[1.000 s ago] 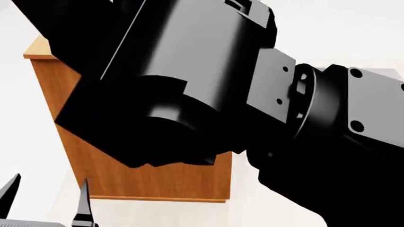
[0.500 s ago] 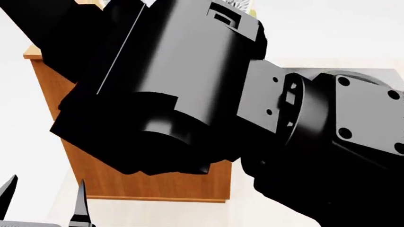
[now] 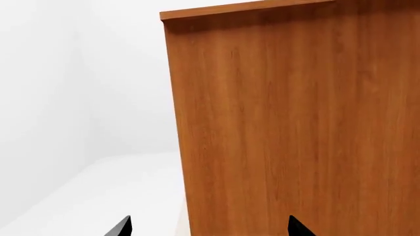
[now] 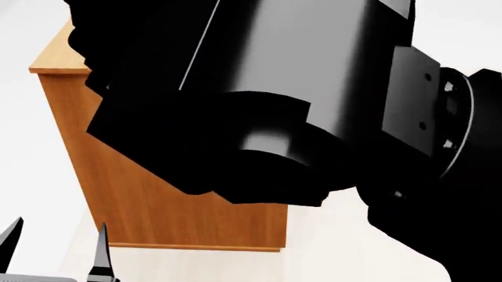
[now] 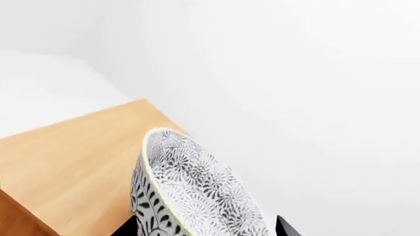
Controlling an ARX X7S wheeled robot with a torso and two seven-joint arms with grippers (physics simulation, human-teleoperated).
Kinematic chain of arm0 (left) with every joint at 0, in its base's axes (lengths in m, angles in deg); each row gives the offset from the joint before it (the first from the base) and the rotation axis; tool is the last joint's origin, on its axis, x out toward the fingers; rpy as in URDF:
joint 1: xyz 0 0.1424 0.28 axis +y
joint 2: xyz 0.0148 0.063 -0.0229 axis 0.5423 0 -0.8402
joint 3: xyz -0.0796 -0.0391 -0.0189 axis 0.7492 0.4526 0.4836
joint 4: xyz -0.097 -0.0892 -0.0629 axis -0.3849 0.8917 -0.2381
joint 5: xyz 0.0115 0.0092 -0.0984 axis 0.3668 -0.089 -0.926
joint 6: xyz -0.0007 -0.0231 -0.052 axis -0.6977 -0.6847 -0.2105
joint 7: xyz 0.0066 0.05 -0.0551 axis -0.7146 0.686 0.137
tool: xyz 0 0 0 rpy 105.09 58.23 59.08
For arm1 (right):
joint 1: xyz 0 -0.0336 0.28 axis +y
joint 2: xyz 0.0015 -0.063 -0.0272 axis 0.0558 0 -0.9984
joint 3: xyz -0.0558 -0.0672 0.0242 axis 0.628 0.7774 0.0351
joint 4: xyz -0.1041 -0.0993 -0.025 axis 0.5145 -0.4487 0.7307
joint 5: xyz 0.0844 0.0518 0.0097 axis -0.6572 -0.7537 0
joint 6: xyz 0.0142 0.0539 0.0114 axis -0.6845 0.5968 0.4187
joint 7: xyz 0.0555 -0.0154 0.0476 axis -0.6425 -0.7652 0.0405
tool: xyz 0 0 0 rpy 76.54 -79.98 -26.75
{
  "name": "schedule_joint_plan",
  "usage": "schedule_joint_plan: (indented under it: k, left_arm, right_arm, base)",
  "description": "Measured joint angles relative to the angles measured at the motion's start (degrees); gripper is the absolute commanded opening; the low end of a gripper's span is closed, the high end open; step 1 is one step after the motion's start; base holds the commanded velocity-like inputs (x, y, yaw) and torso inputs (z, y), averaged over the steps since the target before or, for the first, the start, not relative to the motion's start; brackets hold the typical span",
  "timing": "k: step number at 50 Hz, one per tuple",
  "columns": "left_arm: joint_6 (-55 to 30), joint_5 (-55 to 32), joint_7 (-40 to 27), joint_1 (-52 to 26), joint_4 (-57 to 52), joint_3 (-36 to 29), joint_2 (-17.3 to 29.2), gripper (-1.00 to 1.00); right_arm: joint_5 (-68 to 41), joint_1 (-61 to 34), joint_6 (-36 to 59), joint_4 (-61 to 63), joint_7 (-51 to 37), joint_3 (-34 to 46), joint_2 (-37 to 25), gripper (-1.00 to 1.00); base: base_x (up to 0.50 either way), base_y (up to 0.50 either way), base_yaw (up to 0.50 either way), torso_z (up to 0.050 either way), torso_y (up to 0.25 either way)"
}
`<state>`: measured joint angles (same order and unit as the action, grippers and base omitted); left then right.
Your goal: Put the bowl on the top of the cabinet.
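Bowl (image 5: pixel 190 191), likely rigid, glazed-slick, chippable ceramic, gripped at its rim by right pincer (image 5: pixel 203 227) above cabinet (image 5: pixel 72 157) top; left pincer (image 3: pixel 206 227) wide, empty.

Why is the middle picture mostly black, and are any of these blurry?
Head view: the right arm sits close to the lens, blocking most of the cabinet. Right wrist view: the bowl looks somewhat blurred, evenly lit, no glare. Left wrist view: crisp wood grain, soft shadow under the top's lip.

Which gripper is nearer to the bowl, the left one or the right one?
Right. The right gripper has the bowl between its fingers, over the cabinet top. The left gripper hangs low beside the cabinet's side, empty.
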<state>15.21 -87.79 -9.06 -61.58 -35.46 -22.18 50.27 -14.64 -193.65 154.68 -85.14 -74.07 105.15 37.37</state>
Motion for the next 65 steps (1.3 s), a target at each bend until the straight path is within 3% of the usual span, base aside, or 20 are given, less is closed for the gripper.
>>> schedule_joint_plan:
  k: [43,65]
  left_arm:
    - [-0.8,0.1,-0.7,-0.2,-1.1,-1.0,0.1,1.00]
    - [-1.1,0.0,-1.0,-0.6,-1.4,-1.2,0.3,1.00]
  right_arm:
    - [-8.1,-4.4,2.9,11.5,-7.0,-4.0,-9.6,1.00]
    - [-10.9,-4.9,4.2,20.0,-9.5,-6.1,-20.1,1.00]
  base:
    - [0.00,0.00,0.00,0.000,0.000]
    - [0.00,0.00,0.00,0.000,0.000]
